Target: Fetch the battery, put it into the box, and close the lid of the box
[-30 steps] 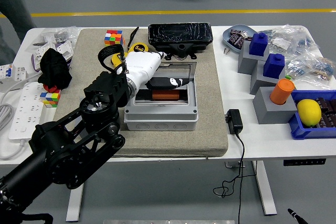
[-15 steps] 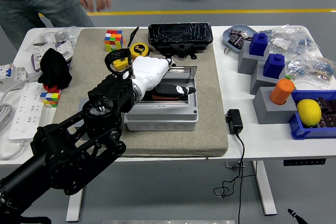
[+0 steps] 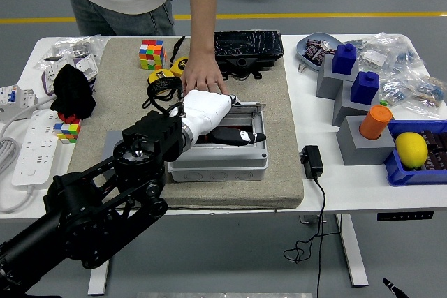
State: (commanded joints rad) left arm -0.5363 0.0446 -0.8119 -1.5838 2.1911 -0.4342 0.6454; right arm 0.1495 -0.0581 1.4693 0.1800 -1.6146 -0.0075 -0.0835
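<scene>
The grey plastic box [image 3: 218,165] sits open on the beige mat [image 3: 279,165] at the table's middle. Its clear lid [image 3: 248,44] stands raised at its back edge. My left hand [image 3: 236,135], white with black fingers, lies over the box opening, fingers stretched to the right and holding nothing that shows. It covers the inside, so the battery is mostly hidden. A person at the far side reaches down, with one hand [image 3: 202,78] resting at the box's far left corner, touching my hand's back.
A yellow tape measure [image 3: 165,79] and a colour cube [image 3: 151,54] lie behind the box. A black cloth [image 3: 72,91] and a power strip [image 3: 33,149] are at left. At right are a black adapter [image 3: 311,161], grey and blue blocks [image 3: 349,78], an orange cylinder [image 3: 376,121] and a lemon [image 3: 411,149].
A person came to the far side and put a hand down at the box's back left corner. My left hand shifted right over the opening. The box slid slightly toward me.
</scene>
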